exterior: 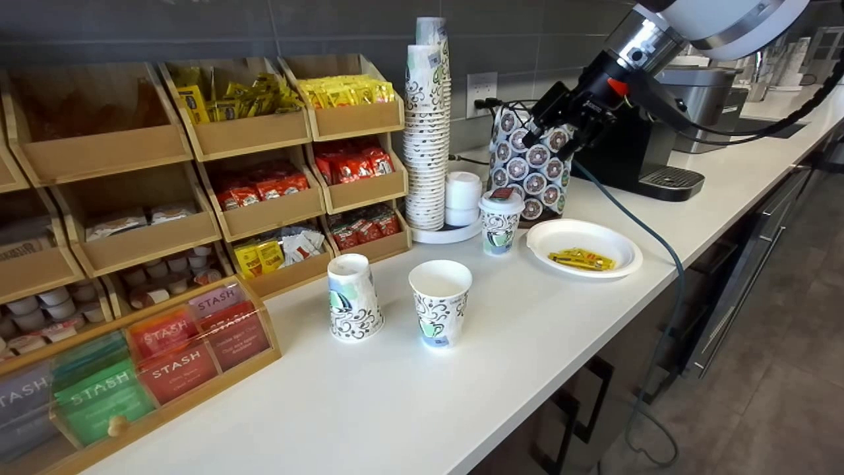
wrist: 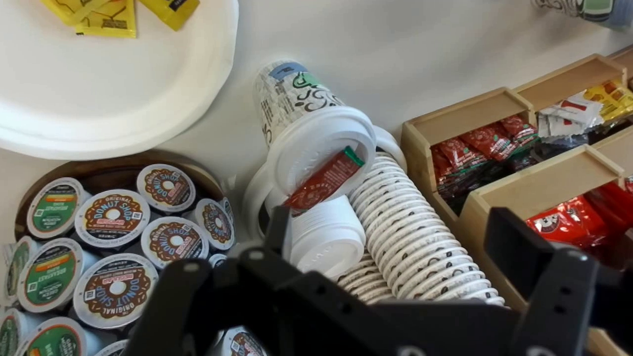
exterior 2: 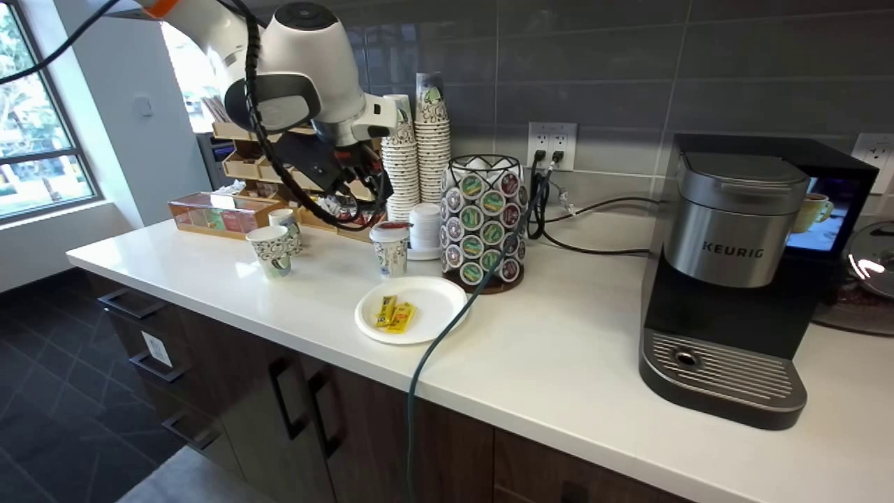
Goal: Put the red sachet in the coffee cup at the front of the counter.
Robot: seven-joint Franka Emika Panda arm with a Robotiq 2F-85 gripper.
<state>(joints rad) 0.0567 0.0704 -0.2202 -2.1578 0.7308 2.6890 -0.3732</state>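
The red sachet lies flat on the white lid of a lidded paper cup; it shows in both exterior views (exterior: 501,194) (exterior 2: 393,225) and in the wrist view (wrist: 326,179). The lidded cup (exterior: 498,232) stands upright beside the pod rack. The open coffee cup (exterior: 440,310) stands upright toward the counter's front; it also shows in an exterior view (exterior 2: 271,251). My gripper (exterior: 548,146) is open and empty, above the lidded cup and in front of the pod rack. In the wrist view the gripper's (wrist: 395,237) fingers are wide apart, the sachet beyond the left fingertip.
An upside-down cup (exterior: 355,297) stands beside the open cup. A pod rack (exterior 2: 482,216), tall cup stacks (exterior: 425,145) and a lid stack (exterior: 463,198) crowd the lidded cup. A white plate (exterior: 626,254) holds yellow packets. Wooden bins (exterior: 264,214) line the wall. A cable crosses the counter.
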